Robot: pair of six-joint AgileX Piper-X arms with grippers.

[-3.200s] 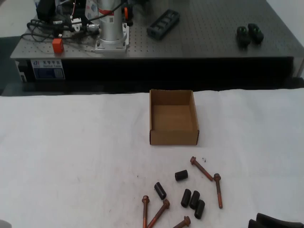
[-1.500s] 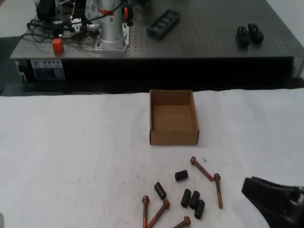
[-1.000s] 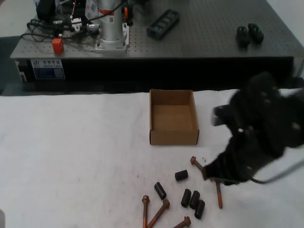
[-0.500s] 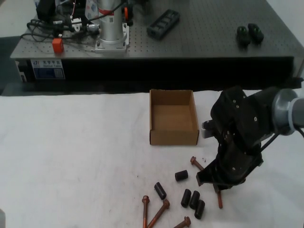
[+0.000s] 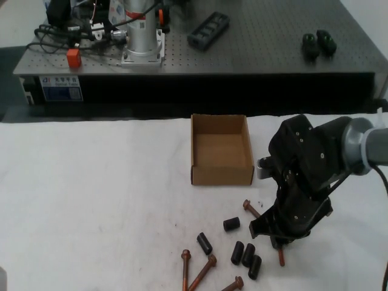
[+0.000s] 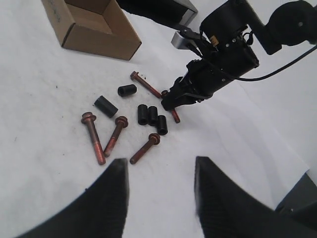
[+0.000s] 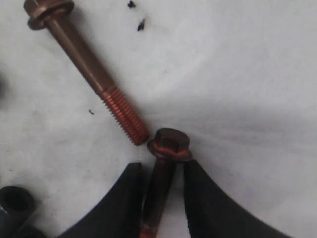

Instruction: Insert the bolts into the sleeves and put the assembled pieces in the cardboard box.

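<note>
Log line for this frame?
right hand: open, straddling bolt on cloth | left hand: open | sleeves: loose | cardboard box: empty

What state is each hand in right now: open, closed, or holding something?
Left hand: open, holding nothing.
Right hand: astride a bolt; open, not yet closed on it.

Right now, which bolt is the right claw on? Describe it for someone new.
From the cardboard box, look to the bolts and sleeves scattered before it. Yours is the rightmost bolt, straddled by the right claw, its head almost touching the threaded tip of a neighbouring bolt.
</note>
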